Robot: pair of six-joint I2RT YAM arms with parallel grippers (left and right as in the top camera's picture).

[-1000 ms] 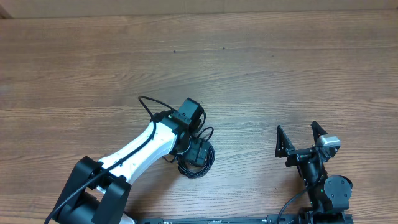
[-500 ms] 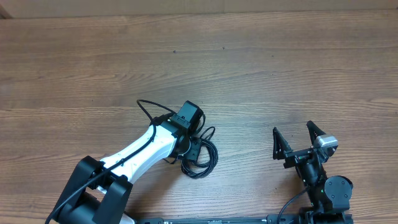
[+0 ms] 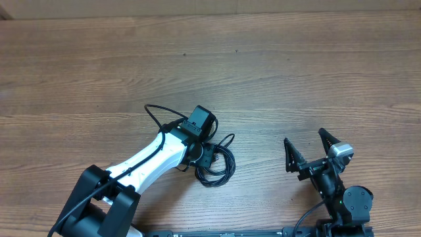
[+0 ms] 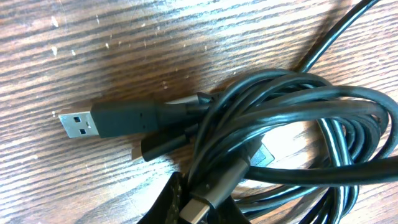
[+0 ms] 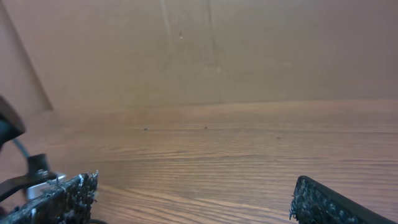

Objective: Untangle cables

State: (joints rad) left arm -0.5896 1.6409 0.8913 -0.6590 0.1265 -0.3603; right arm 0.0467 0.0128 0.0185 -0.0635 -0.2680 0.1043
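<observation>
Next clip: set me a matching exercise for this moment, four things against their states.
Things:
1. left hand
2. right hand
3. cables
4. USB plug

States:
A. open, away from the cables
B. lying flat, metal end exposed
C. shut on the cables
D. looped in one black tangle

Pairs: 1-C, 2-A, 3-D, 4-B

We saw the cables [image 3: 220,167], thin and black, bunched in tangled overlapping loops, flat on the wood bench [image 3: 296,79], front-centre. One silver-tipped USB-A plug [image 4: 102,121] poked out sideways, lying flat on the wood.
</observation>
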